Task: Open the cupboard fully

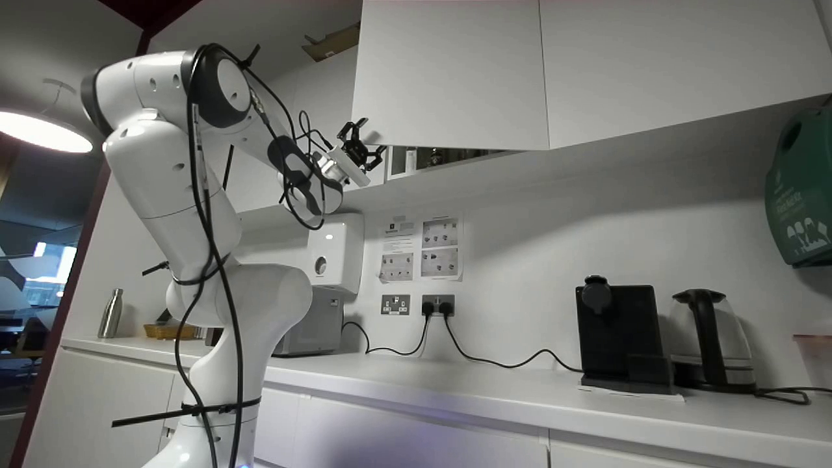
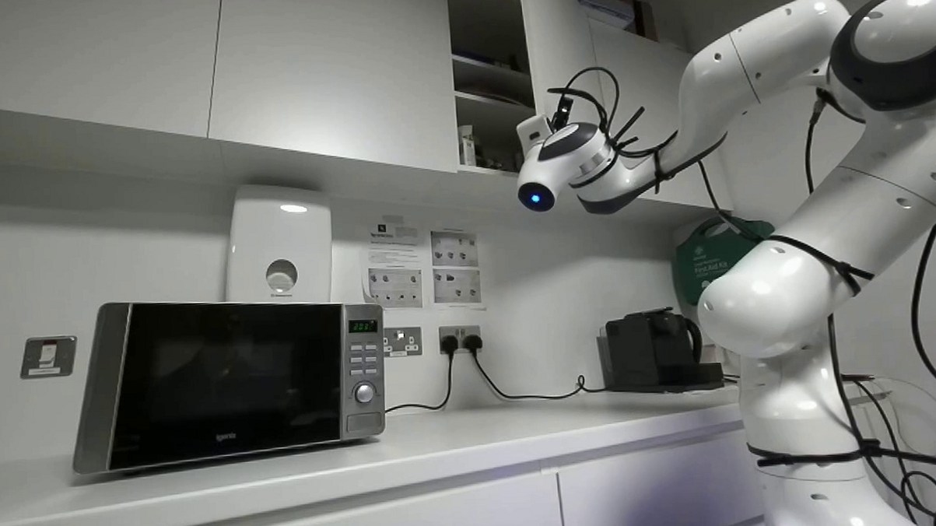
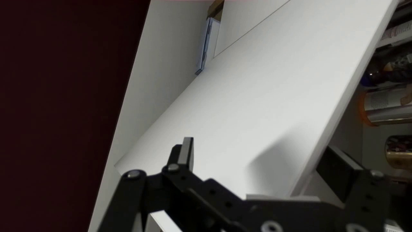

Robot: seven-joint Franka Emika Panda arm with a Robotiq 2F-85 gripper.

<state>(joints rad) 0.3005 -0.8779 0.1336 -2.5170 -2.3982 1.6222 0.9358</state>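
Your white arm (image 2: 781, 303) reaches upward in both exterior views, its wrist raised to the level of a wall cupboard (image 2: 487, 25) above a kitchen counter (image 2: 474, 432). At the arm's end, your gripper (image 3: 260, 153) has its fingers (image 3: 186, 156) spread wide and clasps nothing; in the wrist view the free edge of the cupboard door (image 3: 251, 103) runs between them, close beside one finger, though you cannot tell whether the two touch. The door stands partly open, swung outward, its white outer face filling the middle of your wrist view. Just past its edge, inside the cupboard, you find a dark bottle (image 3: 397, 69), a canister (image 3: 388, 106) with an orange rim and a jar (image 3: 399, 151) with a gold-coloured end.

Below, in an exterior view, a silver-and-black microwave (image 2: 223, 380) sits on the counter, its green display (image 2: 363, 327) lit. Farther along that counter, you have a black coffee machine (image 1: 617, 338), with a glass kettle (image 1: 710, 341) just beside it. Behind them, the pale wall (image 1: 513, 260) carries a white dispenser (image 2: 279, 238), printed sheets (image 2: 457, 271) whose small type you cannot read, and steel-faced sockets (image 1: 395, 304) with two black plugs (image 1: 446, 309) pushed in. A green first-aid kit (image 2: 709, 256) hangs over the kettle's end of the counter. Farthest back, in an exterior view, you see a metal bottle (image 1: 111, 314) standing near a tan basket (image 1: 168, 332), a round lamp (image 1: 42, 132) glowing overhead and, past the end of the counter, a bright window (image 1: 55, 273).
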